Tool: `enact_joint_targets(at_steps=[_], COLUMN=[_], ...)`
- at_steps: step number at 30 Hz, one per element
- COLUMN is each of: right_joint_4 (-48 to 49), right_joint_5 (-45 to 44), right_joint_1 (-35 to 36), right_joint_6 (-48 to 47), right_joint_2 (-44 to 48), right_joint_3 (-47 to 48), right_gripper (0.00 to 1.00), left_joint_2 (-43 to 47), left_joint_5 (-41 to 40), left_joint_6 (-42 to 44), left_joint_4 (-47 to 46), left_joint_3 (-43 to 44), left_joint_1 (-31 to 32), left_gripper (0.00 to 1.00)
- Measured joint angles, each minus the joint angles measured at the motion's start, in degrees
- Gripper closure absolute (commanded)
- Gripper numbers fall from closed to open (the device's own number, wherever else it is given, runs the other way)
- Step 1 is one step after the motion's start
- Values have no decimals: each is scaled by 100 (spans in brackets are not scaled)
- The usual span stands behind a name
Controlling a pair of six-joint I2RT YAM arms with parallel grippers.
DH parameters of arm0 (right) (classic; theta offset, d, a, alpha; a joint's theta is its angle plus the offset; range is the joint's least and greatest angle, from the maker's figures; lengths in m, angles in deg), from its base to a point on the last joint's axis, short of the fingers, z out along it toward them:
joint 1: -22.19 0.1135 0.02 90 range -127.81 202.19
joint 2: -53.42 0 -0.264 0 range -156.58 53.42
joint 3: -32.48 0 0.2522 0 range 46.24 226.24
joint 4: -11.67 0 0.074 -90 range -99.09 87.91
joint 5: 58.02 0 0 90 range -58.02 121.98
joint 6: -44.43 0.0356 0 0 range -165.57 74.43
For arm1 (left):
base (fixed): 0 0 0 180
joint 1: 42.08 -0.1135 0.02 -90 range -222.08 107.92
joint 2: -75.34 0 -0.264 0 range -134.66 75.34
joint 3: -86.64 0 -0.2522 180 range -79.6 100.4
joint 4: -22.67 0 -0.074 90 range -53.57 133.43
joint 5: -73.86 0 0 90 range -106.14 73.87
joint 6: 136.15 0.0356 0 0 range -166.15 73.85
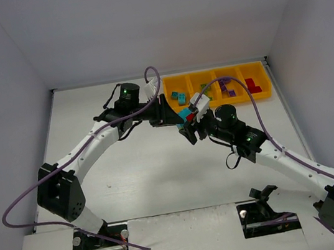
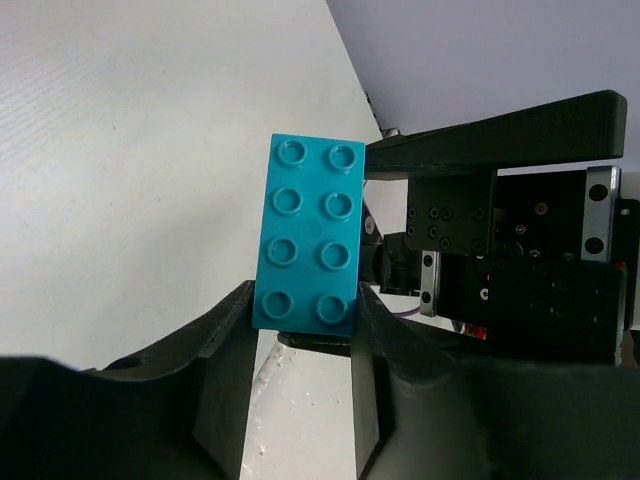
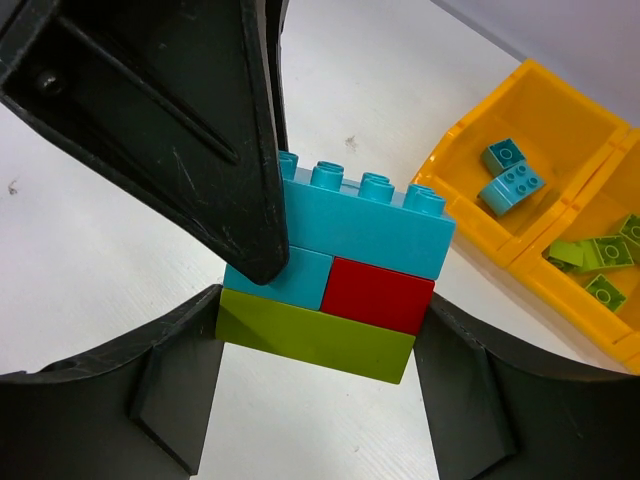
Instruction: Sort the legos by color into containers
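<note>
A lego cluster [image 1: 186, 116] hangs above the table between both grippers, just in front of the orange-yellow tray [image 1: 219, 100]. In the right wrist view it is a long teal brick [image 3: 370, 225] on top, a small teal and a red brick [image 3: 378, 293] below it, and a lime green brick [image 3: 315, 338] at the bottom. My right gripper [image 3: 320, 335] is shut on the lime brick's ends. My left gripper [image 2: 305, 305] is shut on the teal brick [image 2: 308, 235]; one of its fingers [image 3: 200, 120] covers the cluster's left part.
The tray's four compartments hold teal bricks [image 1: 178, 97], lime green bricks [image 1: 204, 88], purple bricks [image 1: 227, 87] and red bricks [image 1: 251, 84], left to right. Grey walls enclose the table on three sides. Purple cables loop over both arms.
</note>
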Motion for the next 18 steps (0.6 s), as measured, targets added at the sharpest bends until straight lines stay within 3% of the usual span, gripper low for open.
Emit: enact_joint_targets(at_steps=[4,7,13,18], right_joint_4=[9,7,11,13], right_joint_5=[-13,-15,-70,-199], right_joint_1=[-2,0,0,0], right_joint_6=[42,120,396,564], right_joint_2=[4,-2,-87,-208], right_joint_3=[0,0,2,26], right_gripper=[43,27,15,14], left_joint_2=[13,81,219,291], left_joint_5=[-33,-70,-85,-83], left_joint_6=[24,-20,-192,-297], left_joint_4=[-81,-245,-623,-841], left_joint_3=[-26,-162,-323,-354], left_joint_1=[4,4,17,17], left_gripper=[76,76,76,76])
